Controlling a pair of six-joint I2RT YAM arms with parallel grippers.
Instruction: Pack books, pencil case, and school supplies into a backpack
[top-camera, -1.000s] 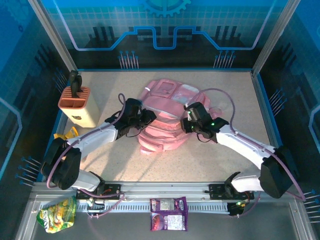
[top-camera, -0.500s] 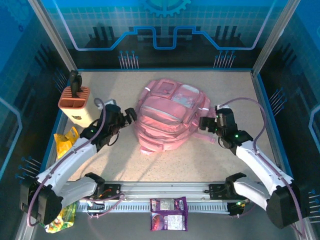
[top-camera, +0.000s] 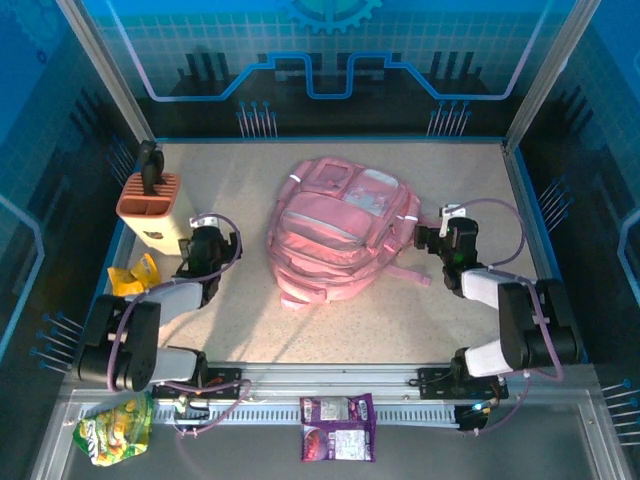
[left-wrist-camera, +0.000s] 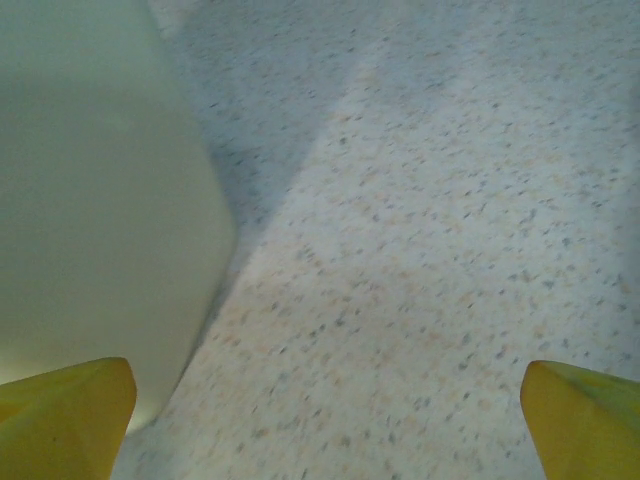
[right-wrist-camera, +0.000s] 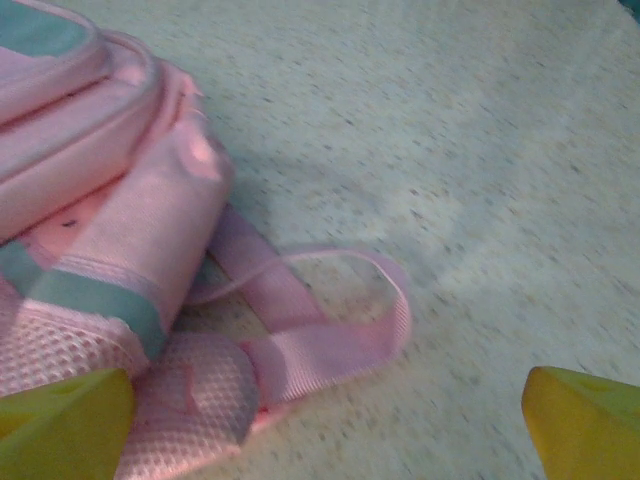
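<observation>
The pink backpack (top-camera: 340, 235) lies flat in the middle of the table with its zipped pockets up. In the right wrist view its side (right-wrist-camera: 110, 200) and a looped pink strap (right-wrist-camera: 330, 320) lie just ahead of my right gripper (right-wrist-camera: 325, 425), which is open and empty. In the top view that gripper (top-camera: 430, 241) sits just right of the bag. My left gripper (top-camera: 203, 243) is folded back to the left of the bag. It is open over bare table (left-wrist-camera: 325, 420). The books, pencil case and school supplies are hidden.
A beige, orange-topped block (top-camera: 155, 205) stands at the left, close to my left fingers (left-wrist-camera: 100, 200). A yellow foil snack bag (top-camera: 132, 275) lies below it. A green snack bag (top-camera: 115, 428) and purple snack packets (top-camera: 337, 428) rest on the front rail.
Both arms have drawn back from the backpack, left arm leftward and right arm rightward, and folded up. Both grippers have opened. The backpack now lies flat and uncovered.
</observation>
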